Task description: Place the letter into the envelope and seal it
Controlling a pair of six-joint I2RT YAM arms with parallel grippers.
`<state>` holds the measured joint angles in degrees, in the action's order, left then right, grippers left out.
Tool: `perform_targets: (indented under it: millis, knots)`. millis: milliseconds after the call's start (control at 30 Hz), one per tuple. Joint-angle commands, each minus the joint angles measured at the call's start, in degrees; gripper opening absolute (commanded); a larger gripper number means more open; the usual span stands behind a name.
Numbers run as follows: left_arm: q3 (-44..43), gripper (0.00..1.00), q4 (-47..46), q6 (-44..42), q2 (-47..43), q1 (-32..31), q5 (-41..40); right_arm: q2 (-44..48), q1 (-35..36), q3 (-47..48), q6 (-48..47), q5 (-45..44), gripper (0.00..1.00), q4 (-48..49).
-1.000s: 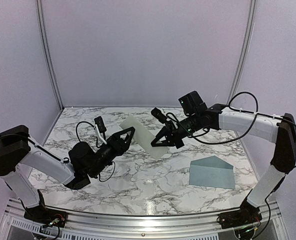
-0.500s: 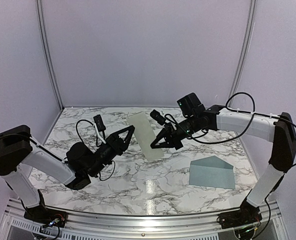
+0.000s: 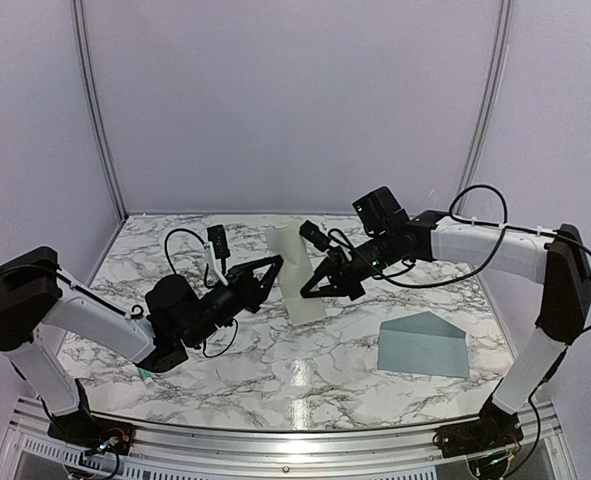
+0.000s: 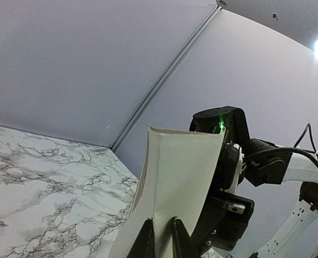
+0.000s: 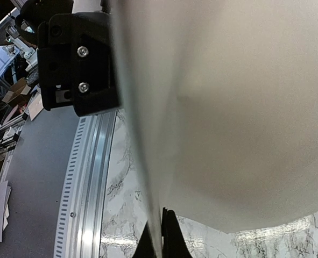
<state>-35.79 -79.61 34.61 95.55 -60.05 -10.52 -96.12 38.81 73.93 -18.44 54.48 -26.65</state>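
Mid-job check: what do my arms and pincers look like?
Left arm and right arm: white tubular links, black joints. Left pincer and right pincer: black, with triangular open-frame fingers. Black cables loop off both wrists; a green light glows on the right wrist.

The letter [image 3: 297,275] stood upright over the middle of the table [image 3: 275,378], toward its far edge. The left gripper [image 3: 277,268] and the right gripper [image 3: 307,290] met at it from either side, and together with their arms barred the way across. The envelope [image 3: 422,345] lay flat toward the right near corner, well apart from both and open from above. Bare marble lay along the near edge between the arm bases and in the far left corner.
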Motion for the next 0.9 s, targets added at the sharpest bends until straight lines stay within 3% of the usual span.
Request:
perform_targets:
  millis: [0, 133, 400, 533, 867]
  knots:
    - [-1.37, 0.08, 2.18, -2.09, -0.93, -0.15, 1.93, -0.56, -0.37, 0.13, -0.11, 0.42, 0.00, 0.49]
    - [-0.74, 0.05, 1.94, -2.20, -1.85, -0.15, 1.83, 0.35, -0.57, 0.58, -0.77, -1.79, 0.01, -0.37]
    - [0.50, 0.01, 2.01, -3.47, -3.68, -0.12, 0.84, 2.40, -1.35, 0.34, -0.82, -4.92, 0.17, -0.66]
    - [1.04, 0.01, 2.01, -3.92, -4.07, -0.08, 0.00, 3.49, -2.16, 0.75, -0.98, -6.19, 0.20, -1.18]
    - [1.32, 0.01, 2.09, -3.75, -3.41, -0.07, 0.41, 3.90, -4.16, 1.37, -1.55, 1.38, 0.33, -0.95]
